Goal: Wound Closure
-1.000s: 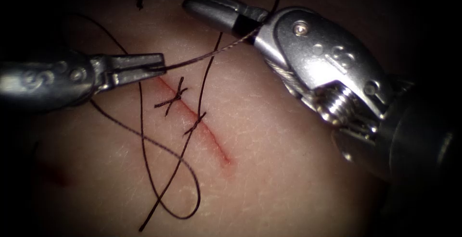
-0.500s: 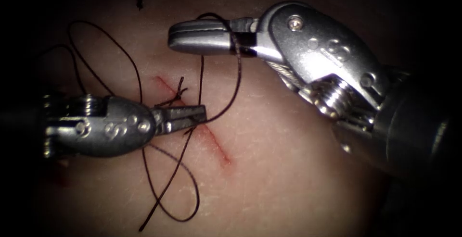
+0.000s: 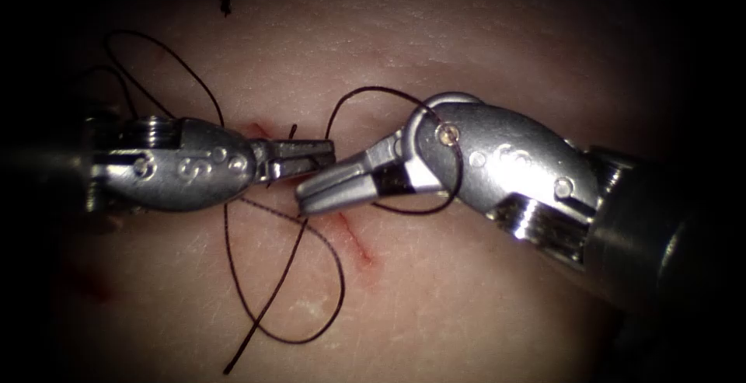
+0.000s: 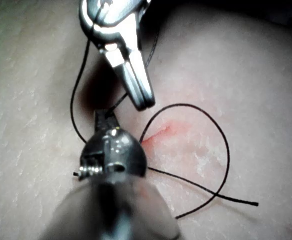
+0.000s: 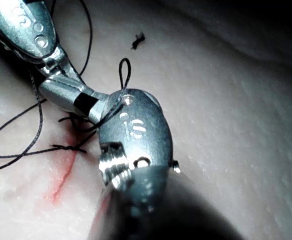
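The tissue (image 3: 466, 290) bears a slanting red cut (image 3: 353, 243). My left tool (image 3: 326, 150) lies over the cut's upper end with its jaws shut on the dark thread (image 3: 381, 89). The right tool (image 3: 305, 196) reaches in from the right, jaws shut and tip low over the cut, just under the left tool's tip. A loop of thread runs around the right tool's wrist. In the left wrist view the left tool (image 4: 103, 116) grips thread just below the right tool (image 4: 144, 102). The right wrist view has two stitches (image 5: 68, 147) across the cut beside the right tool (image 5: 45, 89).
Slack thread (image 3: 326, 313) lies in a big loop left of the cut's lower end, with a free end (image 3: 229, 367) near the front. More thread (image 3: 155, 49) curls behind the left tool. A small cut scrap of thread (image 3: 225, 0) rests far back.
The left tool rose from mid-cut to the cut's upper end. The right tool swung down and left, its jaws now pointing at the cut, and the thread loop now lies around its wrist.
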You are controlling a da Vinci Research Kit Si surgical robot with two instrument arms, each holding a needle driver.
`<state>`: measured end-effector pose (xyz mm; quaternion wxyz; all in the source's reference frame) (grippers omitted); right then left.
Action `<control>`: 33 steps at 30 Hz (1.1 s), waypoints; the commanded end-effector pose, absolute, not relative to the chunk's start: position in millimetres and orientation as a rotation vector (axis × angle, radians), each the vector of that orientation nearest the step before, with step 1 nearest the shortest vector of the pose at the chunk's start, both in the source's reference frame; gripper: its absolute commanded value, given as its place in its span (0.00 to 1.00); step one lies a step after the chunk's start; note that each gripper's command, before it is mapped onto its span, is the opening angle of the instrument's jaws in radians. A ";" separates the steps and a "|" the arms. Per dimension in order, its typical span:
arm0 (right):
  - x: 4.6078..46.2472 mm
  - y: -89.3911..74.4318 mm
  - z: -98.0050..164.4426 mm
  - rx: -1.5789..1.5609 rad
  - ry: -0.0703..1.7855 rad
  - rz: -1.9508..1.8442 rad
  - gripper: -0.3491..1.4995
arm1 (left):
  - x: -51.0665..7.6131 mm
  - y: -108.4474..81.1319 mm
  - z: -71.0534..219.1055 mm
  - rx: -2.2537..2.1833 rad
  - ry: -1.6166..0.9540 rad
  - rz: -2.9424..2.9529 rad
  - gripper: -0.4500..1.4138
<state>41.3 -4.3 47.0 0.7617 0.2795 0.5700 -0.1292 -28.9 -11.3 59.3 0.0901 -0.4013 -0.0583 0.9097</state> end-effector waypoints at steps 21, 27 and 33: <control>44.8 -8.2 52.1 0.532 0.939 -0.462 0.00 | -29.2 -13.8 63.0 -1.106 -0.199 2.749 0.00; 43.5 -7.9 52.9 0.497 0.885 -0.488 0.00 | -27.1 -13.9 63.2 -1.067 -0.206 2.758 0.00; 45.5 -10.1 54.4 0.443 0.878 -0.542 0.00 | -27.5 -14.0 63.4 -1.055 -0.204 2.754 0.00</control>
